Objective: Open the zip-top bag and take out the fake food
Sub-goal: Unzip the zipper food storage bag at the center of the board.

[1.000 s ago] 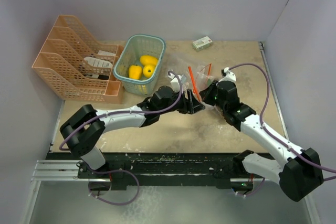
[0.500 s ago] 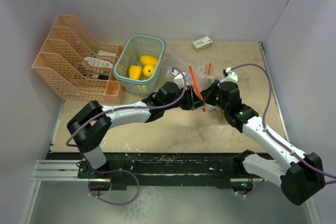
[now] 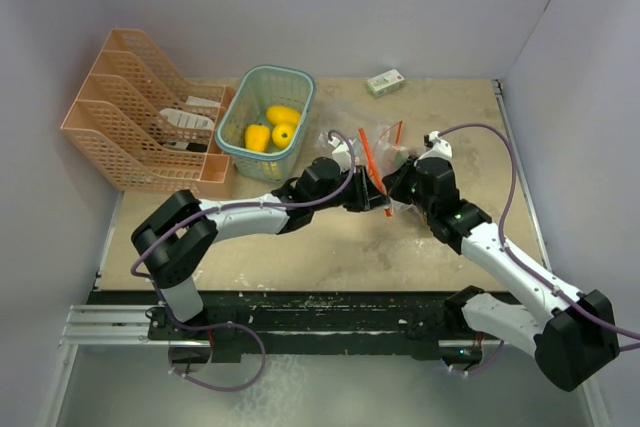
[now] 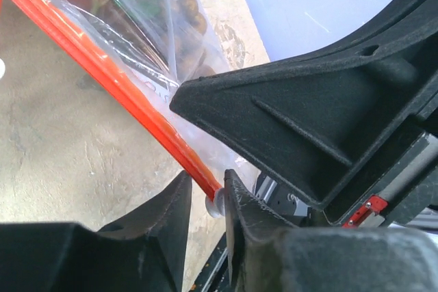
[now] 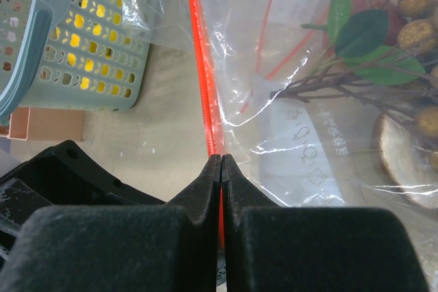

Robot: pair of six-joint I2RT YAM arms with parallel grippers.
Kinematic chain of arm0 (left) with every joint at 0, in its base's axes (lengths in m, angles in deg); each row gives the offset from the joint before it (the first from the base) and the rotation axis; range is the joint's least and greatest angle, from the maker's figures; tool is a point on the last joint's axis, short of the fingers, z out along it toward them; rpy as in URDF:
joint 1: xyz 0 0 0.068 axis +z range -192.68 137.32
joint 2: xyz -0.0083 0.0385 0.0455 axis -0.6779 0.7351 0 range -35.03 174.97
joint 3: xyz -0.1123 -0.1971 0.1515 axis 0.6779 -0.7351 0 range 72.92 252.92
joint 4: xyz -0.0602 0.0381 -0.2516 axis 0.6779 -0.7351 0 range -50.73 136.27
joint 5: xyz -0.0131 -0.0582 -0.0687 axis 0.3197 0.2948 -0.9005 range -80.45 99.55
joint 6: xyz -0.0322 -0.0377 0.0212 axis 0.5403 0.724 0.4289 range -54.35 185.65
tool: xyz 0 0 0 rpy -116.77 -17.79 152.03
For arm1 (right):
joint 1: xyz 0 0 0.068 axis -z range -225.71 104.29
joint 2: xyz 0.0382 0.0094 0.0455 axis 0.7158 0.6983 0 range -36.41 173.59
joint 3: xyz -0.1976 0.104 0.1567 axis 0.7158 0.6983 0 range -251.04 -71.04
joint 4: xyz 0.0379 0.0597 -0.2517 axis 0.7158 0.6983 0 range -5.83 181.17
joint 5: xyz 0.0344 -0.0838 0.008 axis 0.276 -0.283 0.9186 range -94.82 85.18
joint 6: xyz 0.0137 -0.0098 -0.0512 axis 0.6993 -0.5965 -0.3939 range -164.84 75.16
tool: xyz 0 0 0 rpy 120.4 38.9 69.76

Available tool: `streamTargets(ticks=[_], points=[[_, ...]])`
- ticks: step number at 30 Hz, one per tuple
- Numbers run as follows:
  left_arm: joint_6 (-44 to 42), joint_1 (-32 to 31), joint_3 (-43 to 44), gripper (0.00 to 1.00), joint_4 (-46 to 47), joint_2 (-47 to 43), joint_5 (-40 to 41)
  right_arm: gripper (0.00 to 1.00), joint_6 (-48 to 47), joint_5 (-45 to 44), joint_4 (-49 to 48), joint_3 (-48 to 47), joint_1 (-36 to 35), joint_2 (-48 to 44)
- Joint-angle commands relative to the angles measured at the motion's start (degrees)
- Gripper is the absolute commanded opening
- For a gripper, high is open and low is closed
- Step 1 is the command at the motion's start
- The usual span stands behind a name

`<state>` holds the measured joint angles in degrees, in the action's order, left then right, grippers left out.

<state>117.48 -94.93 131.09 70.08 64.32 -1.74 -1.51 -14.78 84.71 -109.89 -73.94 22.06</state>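
Observation:
The clear zip-top bag [image 3: 388, 150] with an orange zip strip [image 3: 371, 163] lies at the table's middle. Inside it I see a brownish grape cluster [image 5: 416, 6] with green leaves and a round beige piece [image 5: 400, 162]. My right gripper [image 5: 221, 158] is shut on the clear film beside the zip strip [image 5: 202, 66]; it also shows in the top view [image 3: 393, 187]. My left gripper [image 4: 207, 182] is narrowly open, with the strip's end and its white slider [image 4: 216, 203] between the jaws, against the right finger. In the top view it [image 3: 372, 195] meets the right gripper. Three yellow fruits [image 3: 272, 127] lie in the basket.
A teal mesh basket [image 3: 258, 77] stands left of the bag, close to it in the right wrist view [image 5: 75, 80]. An orange file rack [image 3: 140, 117] stands at the far left. A small white-green box [image 3: 385, 81] lies at the back wall.
My left gripper has moved right to the near end of the bag's zip strip, up against the right gripper. The right gripper has kept its hold and shifted slightly right.

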Motion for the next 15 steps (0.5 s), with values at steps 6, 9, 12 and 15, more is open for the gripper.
streamTargets(ticks=[6, 9, 12, 15], points=[[4.4, 0.2, -5.6, 0.41, 10.7, -1.0, -2.7, 0.0, -0.5, -2.3, -1.6, 0.2, -0.3, -1.6], [5.2, 0.1, -5.9, 0.41, 12.0, -0.7, -3.4, 0.0, -0.5, -2.0, -1.8, 0.3, -0.3, -1.2], [5.7, 0.1, -6.1, 0.41, 12.5, -0.6, -3.4, 0.0, -0.4, -1.8, -1.9, 0.2, -0.3, -1.5], [6.2, 0.1, -6.2, 0.37, 13.3, -0.4, -3.8, 0.0, -0.4, -1.8, -1.8, 0.3, -0.3, -1.8]])
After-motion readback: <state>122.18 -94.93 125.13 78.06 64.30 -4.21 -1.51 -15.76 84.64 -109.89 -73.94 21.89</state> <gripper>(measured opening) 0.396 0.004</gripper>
